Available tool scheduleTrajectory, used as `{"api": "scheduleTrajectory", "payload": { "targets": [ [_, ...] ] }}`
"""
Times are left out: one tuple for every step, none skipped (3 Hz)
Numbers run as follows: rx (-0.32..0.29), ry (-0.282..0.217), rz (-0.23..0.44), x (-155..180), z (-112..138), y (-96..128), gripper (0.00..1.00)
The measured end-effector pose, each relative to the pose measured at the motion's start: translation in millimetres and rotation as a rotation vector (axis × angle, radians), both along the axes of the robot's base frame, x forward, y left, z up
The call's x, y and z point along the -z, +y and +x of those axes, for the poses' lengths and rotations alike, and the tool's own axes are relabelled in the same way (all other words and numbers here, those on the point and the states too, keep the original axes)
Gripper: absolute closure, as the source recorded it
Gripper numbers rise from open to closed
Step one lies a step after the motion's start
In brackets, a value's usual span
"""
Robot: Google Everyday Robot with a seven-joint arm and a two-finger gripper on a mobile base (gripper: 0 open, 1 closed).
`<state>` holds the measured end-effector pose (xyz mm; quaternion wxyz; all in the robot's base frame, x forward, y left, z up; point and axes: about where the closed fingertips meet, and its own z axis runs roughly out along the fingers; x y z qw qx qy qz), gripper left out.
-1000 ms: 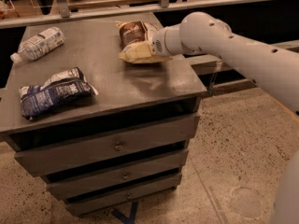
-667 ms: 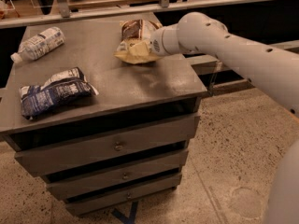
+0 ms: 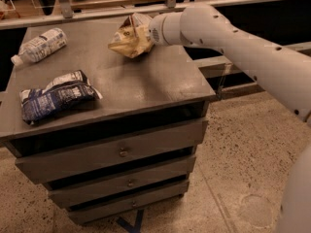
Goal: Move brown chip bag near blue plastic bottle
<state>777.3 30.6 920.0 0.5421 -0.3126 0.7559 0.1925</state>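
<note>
- Camera view count, all on the cabinet (image 3: 146, 86) top: one chip bag (image 3: 127, 40), one bottle (image 3: 39, 45), one dark blue bag (image 3: 56, 96); one arm, one gripper (image 3: 144, 33).
- Gripper sits over the cabinet's back edge, right of centre, clamped on the chip bag's right end.
- Chip bag juts leftward from the gripper, crumpled and tilted, its right end lifted clear of the cabinet top.
- Bottle lies on its side at the cabinet's back left corner, well apart from the chip bag.
- Dark blue bag lies flat at the cabinet's front left.
- Three drawers (image 3: 121, 152) in the cabinet front, all closed; contents hidden.
</note>
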Motion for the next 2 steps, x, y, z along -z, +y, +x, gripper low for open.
{"api": "scheduleTrajectory", "payload": {
  "targets": [
    [-0.079,-0.095,0.049,-42.3,2.0,34.3,1.0],
    [-0.155,-0.162,0.108,-75.0,0.7,69.9,1.0]
  ]
}}
